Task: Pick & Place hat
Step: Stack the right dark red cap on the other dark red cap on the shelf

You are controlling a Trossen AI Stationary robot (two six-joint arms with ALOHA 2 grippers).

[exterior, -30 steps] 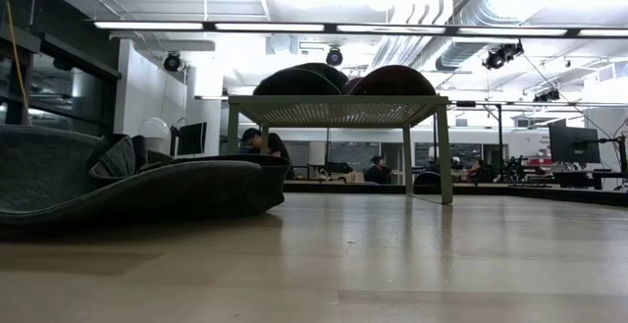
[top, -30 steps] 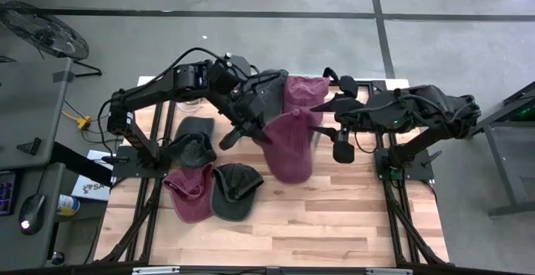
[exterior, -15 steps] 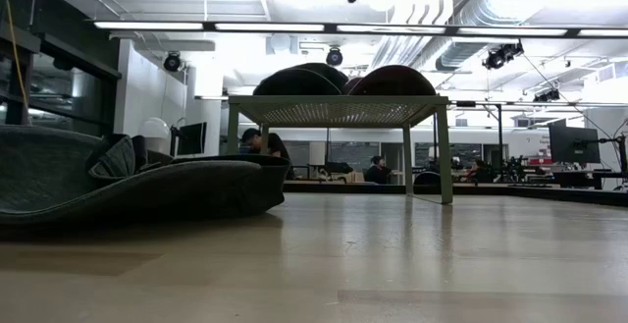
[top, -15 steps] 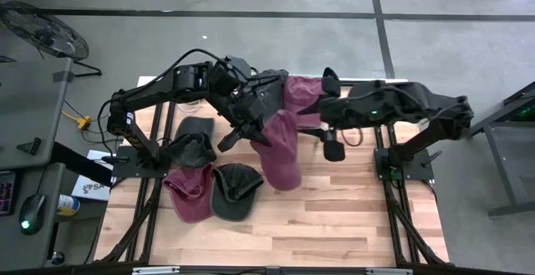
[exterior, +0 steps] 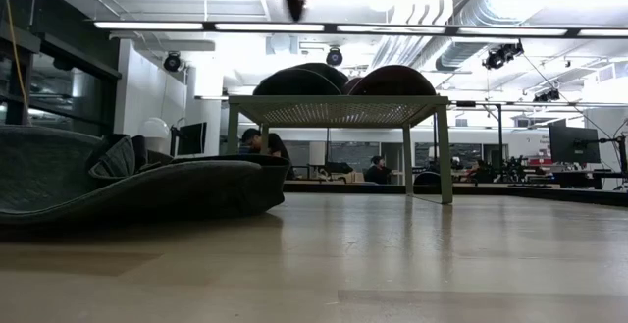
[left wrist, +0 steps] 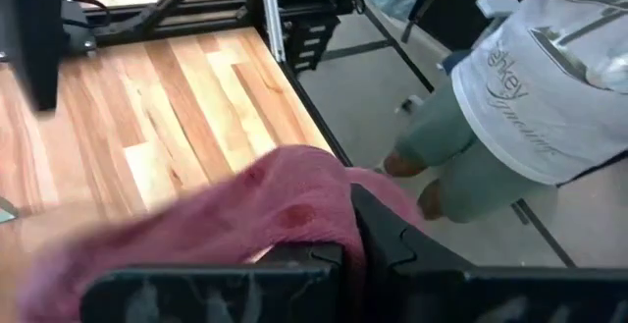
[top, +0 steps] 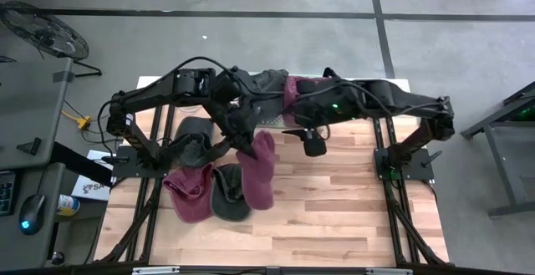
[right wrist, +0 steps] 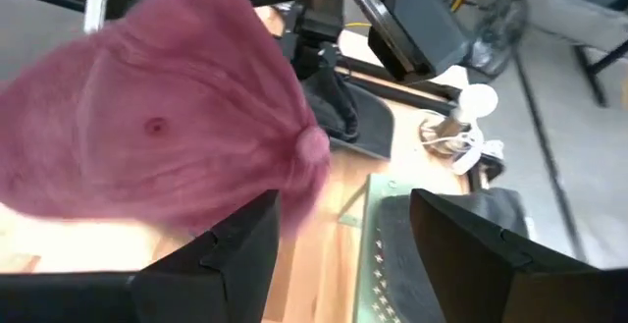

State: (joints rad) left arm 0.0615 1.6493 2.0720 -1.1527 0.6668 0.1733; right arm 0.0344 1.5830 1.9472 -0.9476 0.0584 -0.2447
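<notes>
Looking down in the high view: left gripper [top: 236,134] clamped shut on a maroon hat [top: 257,168], hanging limp above the table [top: 351,200], over the row of caps. Landmark: green rack [top: 276,83] at the table's far edge, with more hats on it. Held hat near the rack's front side, toward the left arm. Right gripper [top: 309,137] just beside the hat, on the side of the right arm, fingers spread, holding nothing. Nearer the front than the rack: dark cap [top: 191,140], second maroon cap [top: 191,193], grey cap [top: 227,193].

Low view: rack standing on thin legs, rounded hats on top; dark cap [exterior: 118,181] large in the foreground; a dark tip at the upper edge, too little visible to name.

Left wrist view: maroon fabric bunched against the fingers [left wrist: 388,240], pinched tight. Beyond the table edge, a person [left wrist: 510,87] in a grey shirt.

Right wrist view: hat [right wrist: 167,117] drooping before the wide-set fingers [right wrist: 471,254], crown button showing, nothing between them.

Judged light, soft, floppy, not fragile; crown folding under any pinch. Best held at the stiffer brim, or a fold of crown gripped deep.
</notes>
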